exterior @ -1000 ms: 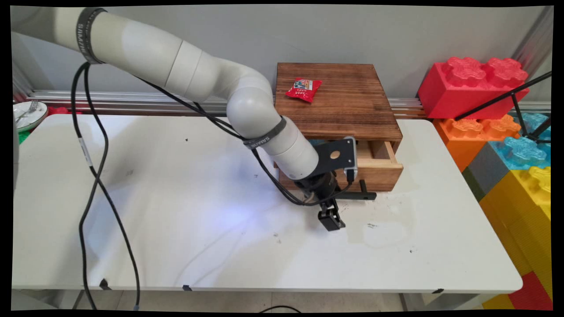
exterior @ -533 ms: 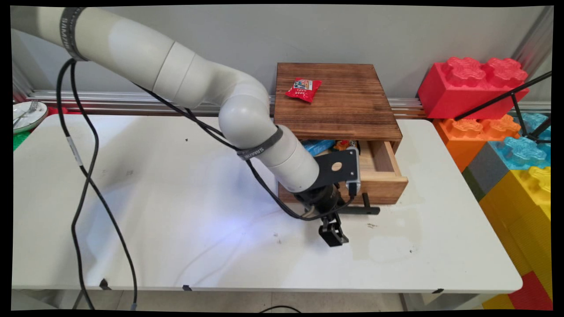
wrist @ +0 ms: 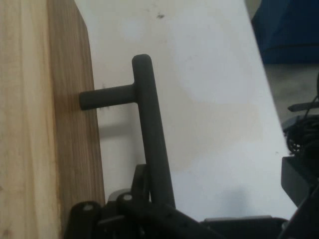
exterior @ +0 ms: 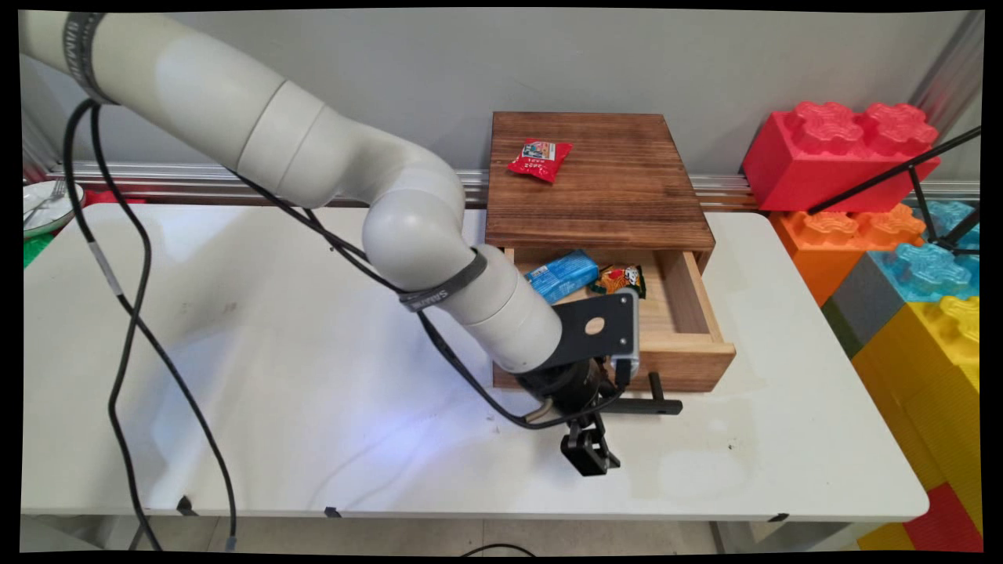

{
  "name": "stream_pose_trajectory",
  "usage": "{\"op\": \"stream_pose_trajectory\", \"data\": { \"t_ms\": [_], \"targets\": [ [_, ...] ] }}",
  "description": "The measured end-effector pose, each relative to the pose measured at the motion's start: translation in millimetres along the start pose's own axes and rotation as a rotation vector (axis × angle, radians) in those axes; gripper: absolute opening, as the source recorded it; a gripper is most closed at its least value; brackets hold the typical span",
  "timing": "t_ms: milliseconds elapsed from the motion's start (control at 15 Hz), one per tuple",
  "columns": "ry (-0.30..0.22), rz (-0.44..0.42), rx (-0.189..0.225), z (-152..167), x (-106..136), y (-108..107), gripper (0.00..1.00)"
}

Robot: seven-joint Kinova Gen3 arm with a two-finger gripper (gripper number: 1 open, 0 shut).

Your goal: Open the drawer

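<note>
Hand view, hand (wrist: pixel 149 199) hooked on black drawer handle (wrist: pixel 149 124), wooden drawer (exterior: pixel 674 313) front beside it

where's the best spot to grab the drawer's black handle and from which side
Take the black handle by its long crossbar, not the short post. The post holds the bar off the drawer front, and that gap lets a finger go behind it. Come from the open table in front of the drawer, jaws across the bar. The gripper already hooks it at one end.
</note>
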Motion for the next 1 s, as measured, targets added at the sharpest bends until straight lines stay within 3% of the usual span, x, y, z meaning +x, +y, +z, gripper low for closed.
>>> {"op": "stream_pose_trajectory", "data": {
  "t_ms": [1000],
  "targets": [
    [0.002, -0.002, -0.026, -4.4, -15.5, 36.2, 1.0]
  ]
}}
